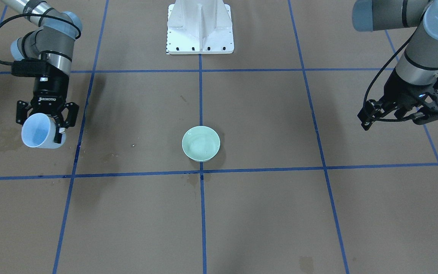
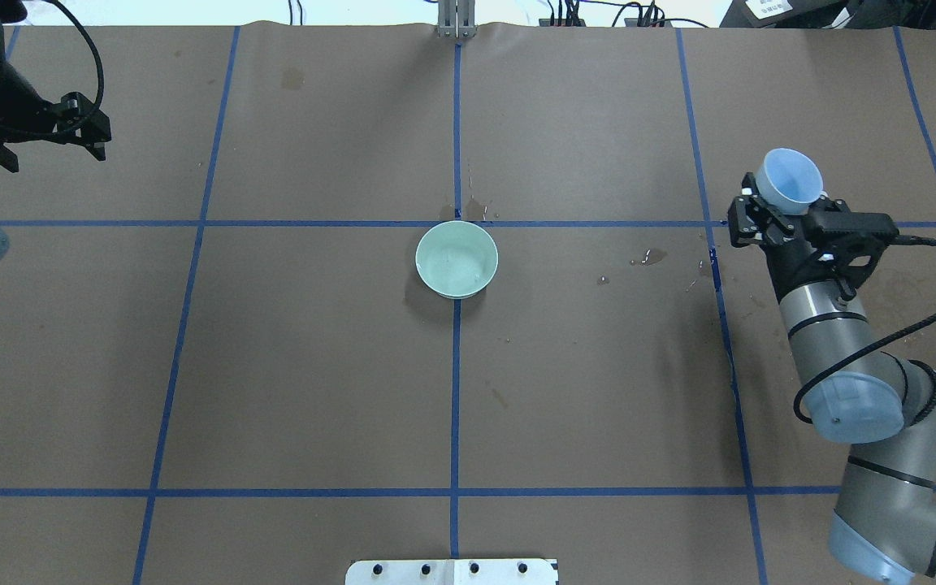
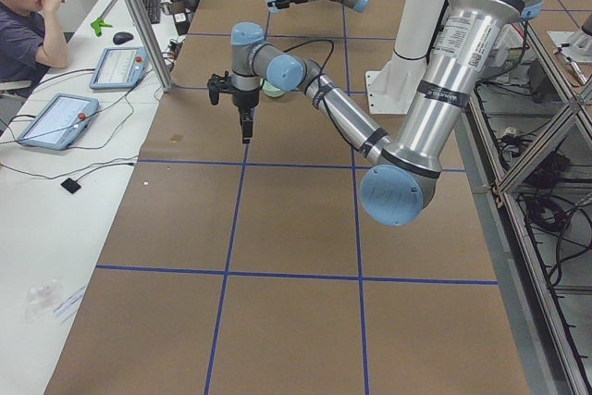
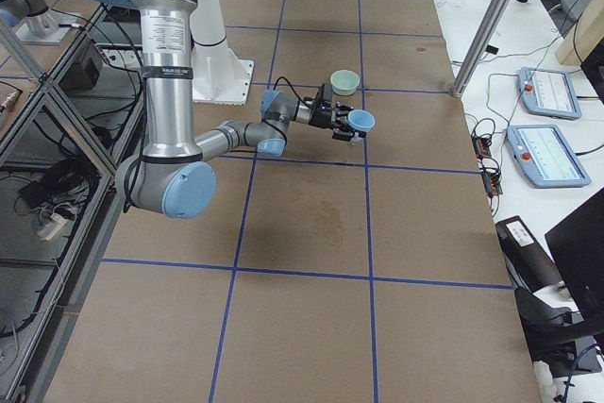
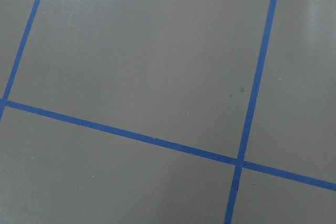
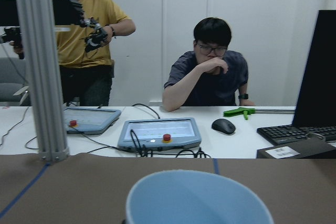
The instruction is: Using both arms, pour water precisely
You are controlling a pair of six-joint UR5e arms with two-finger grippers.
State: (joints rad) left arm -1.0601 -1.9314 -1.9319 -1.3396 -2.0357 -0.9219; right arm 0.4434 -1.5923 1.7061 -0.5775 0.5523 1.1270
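R jaws: right gripper (image 1: 46,121) clenched on blue cup (image 1: 36,131), gripping across its body from the outside.
Cup: held above the table at its right side, well apart from the bowl. Mouth shows in both front and overhead views. Contents: cannot tell.
L jaws: left gripper (image 2: 45,142) spread, nothing between the fingers. It hangs over the table's far left corner.
Water: pale glints (image 2: 458,264) inside green bowl (image 1: 200,144); also small wet spots (image 2: 648,257) on the paper between bowl and R gripper.
Bowl: upright at table centre, on the mid tape line, just near of the far cross line.
Arms: right arm (image 2: 821,325) comes in from near right, left arm (image 1: 420,57) from the left.
Bkgd: table (image 2: 314,366) is brown with a blue tape grid; white pedestal (image 1: 200,26) at near edge, centre.
R wrist cam: cup rim at bottom, two people behind a white desk beyond the far edge.
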